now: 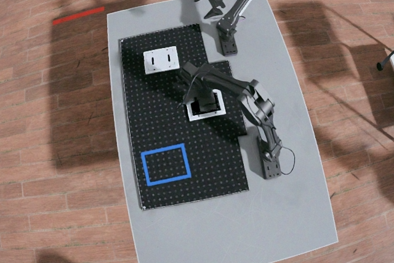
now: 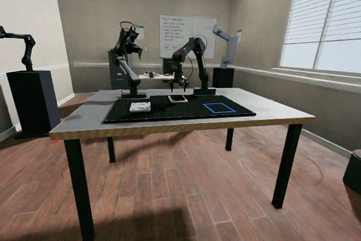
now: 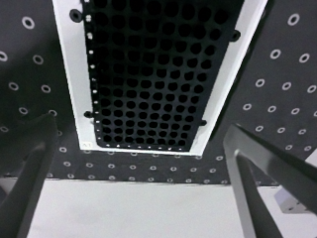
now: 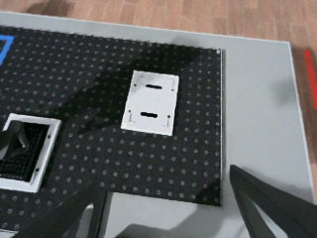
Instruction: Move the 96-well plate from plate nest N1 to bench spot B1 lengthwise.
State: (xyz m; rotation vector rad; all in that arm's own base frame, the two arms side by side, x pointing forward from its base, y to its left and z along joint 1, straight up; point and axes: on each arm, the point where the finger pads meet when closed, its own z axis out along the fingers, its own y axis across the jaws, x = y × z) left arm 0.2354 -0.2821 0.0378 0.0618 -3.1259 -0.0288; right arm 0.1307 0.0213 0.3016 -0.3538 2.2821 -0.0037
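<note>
- The black 96-well plate (image 1: 195, 108) (image 2: 178, 97) (image 3: 149, 74) (image 4: 17, 166) lay flat in a white rectangular nest (image 1: 207, 115) (image 2: 179, 101) (image 3: 73, 74) (image 4: 47, 149), the one nearer the arm bases; its wells showed in the left wrist view
- The dark grey left jaws (image 1: 197, 105) (image 2: 178, 90) were spread wide above this nest, pointing down and gripping nothing
- The matching right jaws (image 1: 200, 9) (image 2: 140, 56) were likewise spread and without a load, raised well apart from the plate
- A second white rectangular nest (image 1: 161, 64) (image 2: 140, 106) (image 4: 151, 101), with two dark slots, held no plate
- The blue taped rectangle (image 1: 165, 181) (image 2: 225, 112) (image 4: 8, 45) marked bench spot B1; the plate lay wholly outside it
- Both nests and the tape were on a black perforated board (image 1: 216, 158) (image 2: 163, 114) (image 3: 30, 69) (image 4: 99, 164), which lay on the pale grey bench (image 1: 222, 222) (image 2: 277, 113) (image 3: 124, 208) (image 4: 258, 99)
</note>
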